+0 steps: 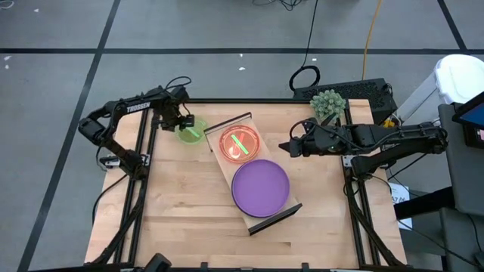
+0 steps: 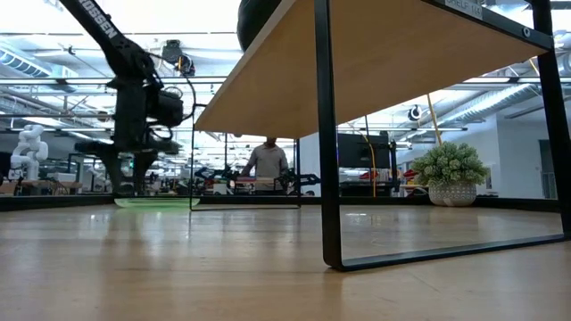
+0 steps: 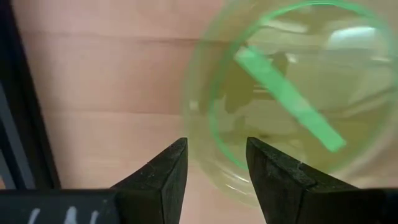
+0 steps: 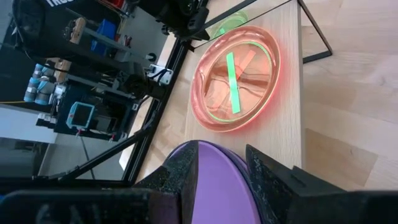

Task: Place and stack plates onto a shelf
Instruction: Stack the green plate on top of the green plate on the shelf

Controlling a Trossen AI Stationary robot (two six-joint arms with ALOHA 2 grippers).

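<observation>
Fingers of the left gripper (image 1: 184,123) are standing spread around the rim of a green plate (image 1: 190,131) lying on the tabletop (image 1: 189,219) just beside the shelf (image 1: 219,125), likely for a pickup. Pink plate (image 1: 239,143) and purple plate (image 1: 260,187) are resting on the shelf. Right gripper (image 1: 288,146) is hovering nearby, fingers parted, holding nothing.

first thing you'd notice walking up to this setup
The big purple plate stands out, lying on the shelf at its near end, with a glowing pink-red plate beside it on the far half, a green one nested inside. Off the shelf's far left corner, the left end effector sits open at a neon green plate on the table, while the right end effector waits beside the shelf.
</observation>
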